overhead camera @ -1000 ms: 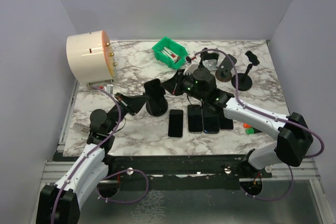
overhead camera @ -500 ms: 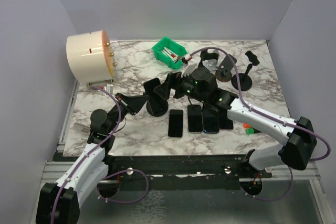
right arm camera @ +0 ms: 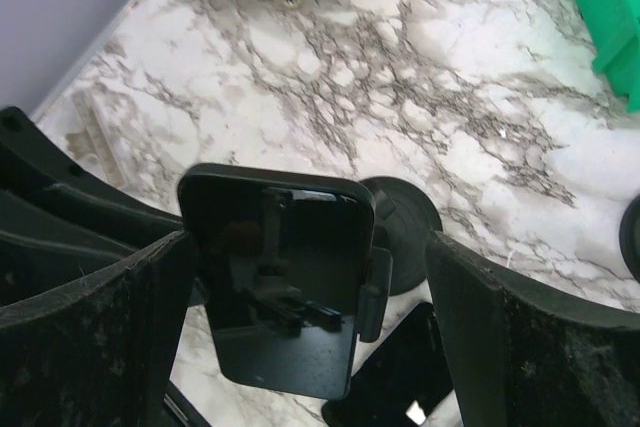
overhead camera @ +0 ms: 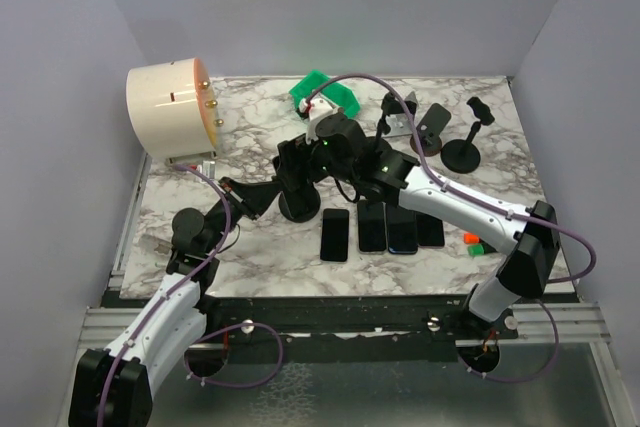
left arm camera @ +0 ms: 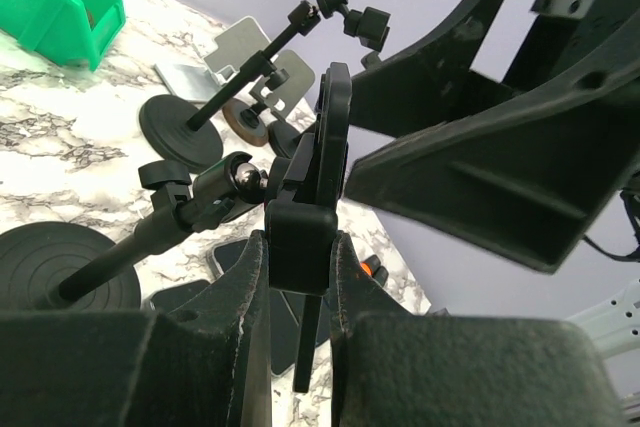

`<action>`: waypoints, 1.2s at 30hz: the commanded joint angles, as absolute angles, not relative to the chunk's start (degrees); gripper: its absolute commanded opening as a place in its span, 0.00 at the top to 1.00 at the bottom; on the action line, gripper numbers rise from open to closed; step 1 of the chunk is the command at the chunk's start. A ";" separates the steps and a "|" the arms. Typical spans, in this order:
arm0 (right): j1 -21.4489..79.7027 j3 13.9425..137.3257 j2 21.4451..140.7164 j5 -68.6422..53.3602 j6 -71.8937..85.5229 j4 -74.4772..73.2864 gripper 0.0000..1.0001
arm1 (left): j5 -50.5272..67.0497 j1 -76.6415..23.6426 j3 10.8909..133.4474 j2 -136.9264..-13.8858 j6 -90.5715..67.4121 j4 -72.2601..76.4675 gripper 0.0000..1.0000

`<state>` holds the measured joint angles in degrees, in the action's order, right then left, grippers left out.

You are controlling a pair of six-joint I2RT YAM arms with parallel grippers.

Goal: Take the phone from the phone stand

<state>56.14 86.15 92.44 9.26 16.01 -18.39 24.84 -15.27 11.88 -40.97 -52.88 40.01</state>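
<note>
at the phone stand (overhead camera: 298,207), left jaws clamp it, outstretched right jaws gape astride the phone (right arm camera: 280,287).

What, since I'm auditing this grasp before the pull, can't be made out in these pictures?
- Right wrist view: the phone hides most of the phone stand.
- Left wrist view: phone edge-on, screen unseen.
- Top view: right arm overlaps the phone, contact unclear; green bin contents too small.
</note>
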 commanded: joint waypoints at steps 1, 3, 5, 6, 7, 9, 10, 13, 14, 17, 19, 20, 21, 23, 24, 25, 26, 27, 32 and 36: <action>57.01 87.87 93.90 11.95 13.67 -22.28 0.00 | 26.54 -15.29 12.57 -40.17 -53.00 39.46 1.00; 57.17 87.89 93.87 11.47 13.91 -21.38 0.00 | 26.54 -15.29 12.65 -40.17 -53.00 39.46 1.00; 57.30 88.12 94.02 11.12 14.25 -20.52 0.00 | 26.52 -15.29 12.66 -40.14 -52.92 39.46 1.00; 57.34 88.27 94.23 10.94 14.32 -20.18 0.00 | 26.54 -15.29 12.66 -40.15 -52.91 39.46 1.00; 57.39 88.53 94.46 10.93 14.45 -19.87 0.00 | 26.54 -15.29 12.66 -40.02 -52.91 39.46 1.00; 57.48 89.05 95.02 11.33 14.50 -19.65 0.00 | 26.60 -15.29 12.65 -40.03 -52.98 39.46 1.00; 57.51 89.10 95.16 11.62 14.50 -19.30 0.00 | 26.62 -15.29 12.59 -39.95 -52.84 39.46 1.00; 57.70 90.03 95.77 12.89 14.29 -19.25 0.00 | 26.58 -15.29 12.57 -39.93 -52.83 39.38 1.00; 57.90 90.45 95.99 13.43 14.18 -19.43 0.00 | 26.61 -15.29 12.57 -39.95 -52.82 39.38 1.00; 58.44 91.99 96.74 14.73 14.06 -20.47 0.00 | 26.48 -15.29 12.57 -39.95 -52.85 39.38 1.00; 58.61 93.25 97.74 15.70 14.55 -21.94 0.00 | 26.34 -15.29 12.57 -39.91 -52.89 39.38 1.00; 58.62 93.67 98.19 16.20 14.97 -22.58 0.00 | 26.35 -15.29 12.57 -39.90 -52.84 39.38 1.00; 58.69 93.91 98.52 16.85 15.40 -23.13 0.00 | 26.35 -15.29 12.57 -39.92 -52.87 39.38 1.00; 58.72 94.20 99.06 18.51 16.35 -24.17 0.00 | 26.36 -15.29 12.57 -39.91 -52.87 39.38 1.00; 58.88 94.29 99.25 19.46 16.83 -24.58 0.00 | 26.37 -15.29 12.57 -39.84 -52.83 39.38 1.00; 59.08 94.36 99.41 20.36 17.20 -25.00 0.00 | 26.37 -15.29 12.57 -39.85 -52.82 39.30 1.00; 59.18 94.46 99.62 21.19 17.52 -25.42 0.00 | 26.32 -15.29 12.52 -39.82 -52.89 39.29 1.00; 59.34 94.63 99.79 21.68 17.76 -25.76 0.00 | 26.30 -15.29 12.56 -39.82 -52.84 39.29 1.00; 60.09 94.88 100.32 22.59 18.28 -25.78 0.01 | 26.30 -15.29 12.57 -39.84 -52.83 39.29 1.00; 60.29 95.72 101.10 22.20 18.26 -25.69 0.05 | 26.37 -15.29 12.52 -39.73 -52.91 39.29 1.00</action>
